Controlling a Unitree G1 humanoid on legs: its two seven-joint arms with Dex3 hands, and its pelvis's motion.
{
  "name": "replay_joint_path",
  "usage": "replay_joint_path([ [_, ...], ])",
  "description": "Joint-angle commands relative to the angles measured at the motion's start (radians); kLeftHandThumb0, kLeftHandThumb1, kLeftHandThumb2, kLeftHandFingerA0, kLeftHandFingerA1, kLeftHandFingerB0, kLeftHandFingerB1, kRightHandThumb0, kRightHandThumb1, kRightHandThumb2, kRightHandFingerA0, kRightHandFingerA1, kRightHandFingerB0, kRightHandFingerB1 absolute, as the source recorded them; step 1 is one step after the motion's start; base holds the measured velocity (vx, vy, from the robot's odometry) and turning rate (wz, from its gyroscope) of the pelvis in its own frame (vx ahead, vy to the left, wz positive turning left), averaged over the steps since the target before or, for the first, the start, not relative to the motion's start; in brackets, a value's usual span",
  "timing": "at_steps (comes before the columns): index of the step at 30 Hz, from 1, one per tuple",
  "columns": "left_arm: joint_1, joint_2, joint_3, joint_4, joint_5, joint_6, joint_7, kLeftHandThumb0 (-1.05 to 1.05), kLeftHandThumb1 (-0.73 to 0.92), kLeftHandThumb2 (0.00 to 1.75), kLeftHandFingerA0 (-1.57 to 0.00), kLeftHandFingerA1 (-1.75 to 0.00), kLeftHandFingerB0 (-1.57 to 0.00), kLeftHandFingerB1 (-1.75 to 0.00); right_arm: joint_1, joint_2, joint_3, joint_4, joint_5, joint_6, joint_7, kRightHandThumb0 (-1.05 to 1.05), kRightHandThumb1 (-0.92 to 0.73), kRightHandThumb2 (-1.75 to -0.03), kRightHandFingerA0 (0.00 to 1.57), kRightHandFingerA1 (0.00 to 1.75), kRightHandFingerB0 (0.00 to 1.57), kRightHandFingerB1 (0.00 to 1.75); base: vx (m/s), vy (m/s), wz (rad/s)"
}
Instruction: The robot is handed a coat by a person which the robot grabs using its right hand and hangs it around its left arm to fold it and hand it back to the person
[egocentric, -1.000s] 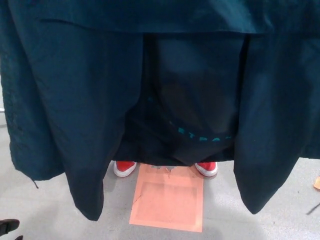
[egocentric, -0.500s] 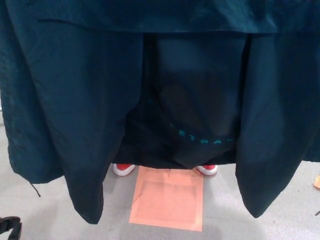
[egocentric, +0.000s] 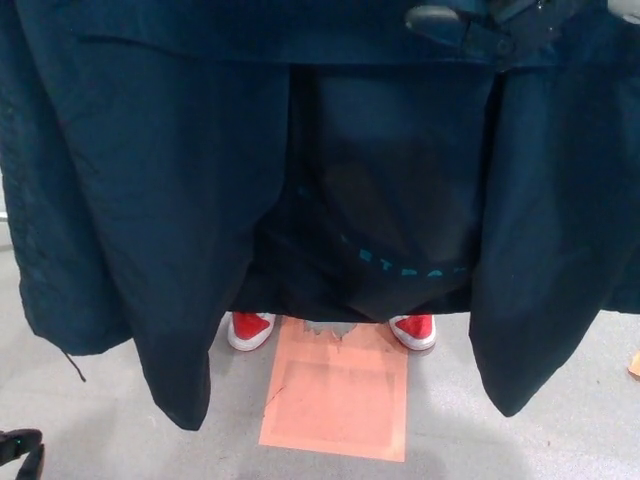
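Note:
A dark teal coat (egocentric: 180, 200) hangs spread open across nearly the whole head view, its two sleeves hanging down at left and right and the lining with pale lettering (egocentric: 400, 270) between them. My right hand (egocentric: 475, 25) shows at the top right, black, lying against the coat's upper edge; its grip is unclear. A small black part, probably my left hand (egocentric: 18, 445), pokes in at the bottom left corner, apart from the coat. The person holding the coat is hidden behind it except for two red shoes (egocentric: 250, 328).
An orange square mat (egocentric: 335, 395) lies on the grey floor (egocentric: 100, 420) just in front of the person's shoes. A small orange scrap (egocentric: 634, 365) shows at the right edge.
My right hand has come into view at the top right against the coat's upper edge. The coat's middle hem has risen slightly, showing more of the red shoes.

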Motion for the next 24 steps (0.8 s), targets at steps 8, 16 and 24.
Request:
replay_joint_path([
  [8,-0.01,0.014,0.065,0.003,-0.072,0.013,-0.058,-0.71,0.69,1.03,-0.03,-0.4,-0.03,-0.32,-0.267,-0.007,0.069,0.236,0.149,0.292,0.616,-1.04,-0.69,-1.02,0.0,0.01,0.0,0.0,0.0,0.0,0.0],
  [16,-0.003,0.012,0.058,0.001,-0.057,-0.014,-0.072,-0.81,0.73,1.04,-0.08,-0.38,-0.07,-0.29,-0.311,0.002,0.286,0.247,-0.182,0.147,0.463,-0.89,-0.66,-0.62,0.03,0.28,0.0,0.12,0.0,0.0,0.0],
  [24,-0.003,0.01,0.068,-0.009,-0.067,-0.012,-0.078,-0.76,0.7,1.03,-0.14,-0.46,0.0,-0.38,-0.325,0.026,0.491,0.233,-0.438,0.145,0.357,-0.92,-0.51,-0.95,0.0,0.12,0.0,0.0,0.0,0.0,0.0],
])
